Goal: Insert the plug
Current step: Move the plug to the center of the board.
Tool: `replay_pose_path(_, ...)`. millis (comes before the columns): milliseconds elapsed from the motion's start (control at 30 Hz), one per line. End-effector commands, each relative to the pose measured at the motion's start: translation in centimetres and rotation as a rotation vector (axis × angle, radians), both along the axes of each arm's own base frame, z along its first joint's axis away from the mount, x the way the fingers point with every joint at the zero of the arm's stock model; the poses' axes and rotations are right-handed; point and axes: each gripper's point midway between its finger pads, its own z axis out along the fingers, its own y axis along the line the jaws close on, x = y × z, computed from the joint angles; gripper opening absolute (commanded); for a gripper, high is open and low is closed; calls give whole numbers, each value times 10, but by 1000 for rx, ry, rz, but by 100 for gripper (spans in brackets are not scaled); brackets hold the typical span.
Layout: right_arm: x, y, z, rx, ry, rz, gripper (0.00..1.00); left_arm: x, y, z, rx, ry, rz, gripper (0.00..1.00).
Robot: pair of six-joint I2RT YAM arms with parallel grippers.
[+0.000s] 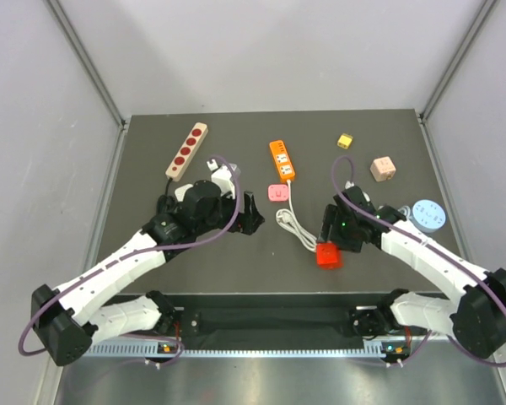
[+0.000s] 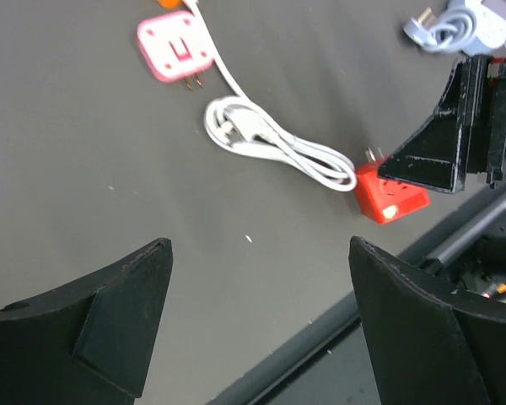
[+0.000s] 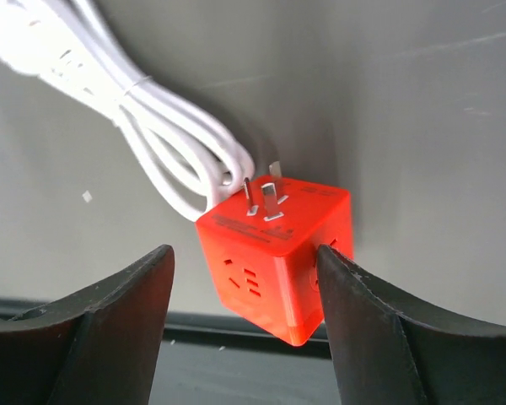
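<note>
The plug (image 3: 274,261), a red cube, sits on the counter (image 1: 236,274) near its front edge, right of centre, just beside the end of a coiled white cord (image 3: 152,143). The right pincer (image 3: 244,253) is spread and straddles it. In the right wrist view the cube lies between the two fingers but off centre: one finger looks to be touching the cube's side, while the other stands apart from it with a gap showing. So the pincer is not yet pinching anything.

The cube has no real long axis. What matters is its metal prongs (image 3: 266,196), which point away from the right wrist and toward the far side of the counter. The orange power strip (image 1: 281,160) lies that way too, well apart and somewhat to the left, its length running front to back.

The left pincer (image 2: 260,249) is also spread and holds nothing. It hangs over bare counter, well to the left of the cube. The right arm is plainly the nearer one, so the grasp looks to be its job.
</note>
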Motion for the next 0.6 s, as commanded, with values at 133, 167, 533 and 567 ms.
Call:
replay_pose_path(133, 2, 5, 23, 16, -97, 54, 72, -10, -24, 12, -116, 92, -51, 88)
replay_pose_path(167, 10, -7, 29, -41, -134, 11, 73, -11, -27, 8, -113, 116, -57, 87)
replay_pose_path(533, 32, -93, 76, -103, -322, -257, 79, -20, -90, -12, -128, 258, -58, 86)
replay_pose_path(567, 31, -100, 82, -86, -350, -283, 79, -27, -100, -14, -112, 262, -70, 86)
